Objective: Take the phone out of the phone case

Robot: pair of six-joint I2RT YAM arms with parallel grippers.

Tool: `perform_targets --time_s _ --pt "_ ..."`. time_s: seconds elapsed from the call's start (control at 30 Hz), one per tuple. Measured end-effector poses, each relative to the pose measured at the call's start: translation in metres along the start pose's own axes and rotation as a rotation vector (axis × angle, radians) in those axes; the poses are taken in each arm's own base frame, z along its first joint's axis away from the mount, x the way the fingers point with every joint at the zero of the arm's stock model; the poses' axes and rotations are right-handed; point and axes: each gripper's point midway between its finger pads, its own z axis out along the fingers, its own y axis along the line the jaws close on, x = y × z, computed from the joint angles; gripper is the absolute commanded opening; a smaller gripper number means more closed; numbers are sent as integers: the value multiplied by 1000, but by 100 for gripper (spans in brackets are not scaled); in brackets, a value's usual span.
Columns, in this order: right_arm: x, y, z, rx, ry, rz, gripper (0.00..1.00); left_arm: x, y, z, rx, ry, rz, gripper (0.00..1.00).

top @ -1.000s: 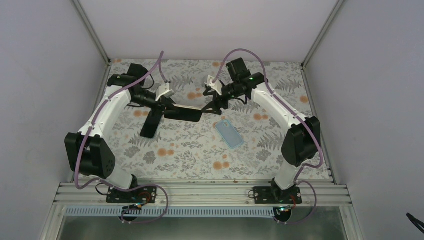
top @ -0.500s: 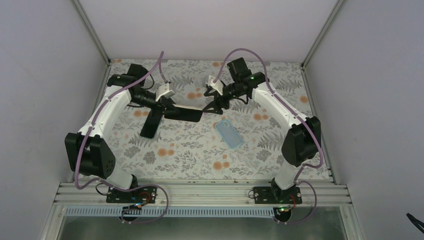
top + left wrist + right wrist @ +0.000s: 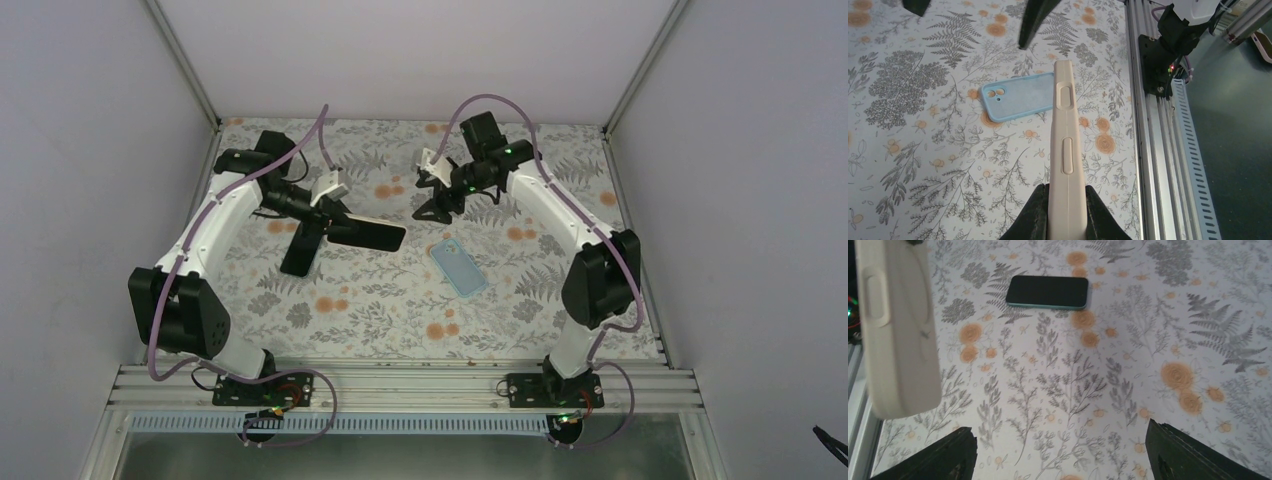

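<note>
The left pincer (image 3: 1065,202) clamps 1 end of the phone (image 3: 372,236); the right pincer (image 3: 1063,455) gapes wide. The beige case (image 3: 1066,125) looks pliable: peel at its free corner.

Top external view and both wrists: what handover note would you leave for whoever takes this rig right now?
Left hand: shut on one end of the cream phone case, held above the table.
From above its upper face shows black, so the phone seems to be still inside.
Right hand: open, empty, apart from the case.
Lying apart on the table: a blue case and a dark phone.
Done: case gripped. Left: work the phone out of the cream case.
</note>
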Motion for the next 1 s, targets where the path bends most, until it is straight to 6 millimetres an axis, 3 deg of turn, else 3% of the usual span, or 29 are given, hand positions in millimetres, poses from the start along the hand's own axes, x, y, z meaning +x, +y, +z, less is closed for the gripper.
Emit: perform_targets --time_s 0.3,1.0 --pt "0 54 12 -84 25 -57 87 -1 3 0 -11 -2 6 2" --pt "-7 43 10 -50 1 -60 85 2 3 1 -13 8 4 2"
